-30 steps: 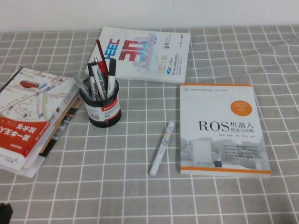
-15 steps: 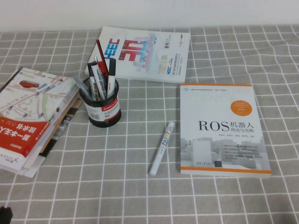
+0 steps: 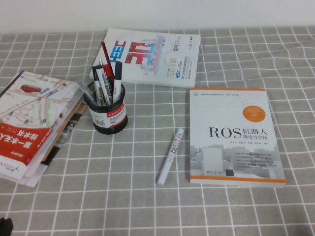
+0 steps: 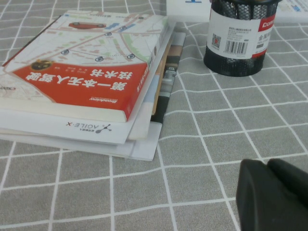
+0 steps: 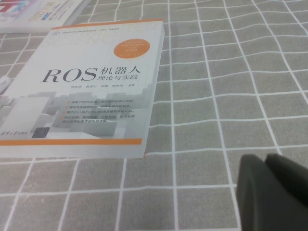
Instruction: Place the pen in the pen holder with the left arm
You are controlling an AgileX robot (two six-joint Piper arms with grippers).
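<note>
The black wire-mesh pen holder (image 3: 106, 112) stands left of centre on the checked cloth and also shows in the left wrist view (image 4: 238, 41). Several pens stand in it. One is the white-barrelled marker with a black cap (image 3: 117, 81), leaning at the holder's right side. My left gripper (image 3: 4, 227) is only a black tip at the near-left corner, far from the holder. In the left wrist view (image 4: 267, 164) its fingers are together and hold nothing. My right gripper (image 5: 264, 159) just shows at the near-right corner of the high view. It is shut and empty, low over the cloth near the ROS book.
An all-white marker with coloured lettering (image 3: 171, 156) lies beside the white ROS book (image 3: 236, 135). A stack of books and maps (image 3: 34, 123) lies at the left. Another book (image 3: 155, 56) lies behind the holder. A thin red pen (image 3: 107, 55) stands in the holder.
The left gripper's tip has slid a little lower in the near-left corner of the high view. The pens, holder and books have not moved.
</note>
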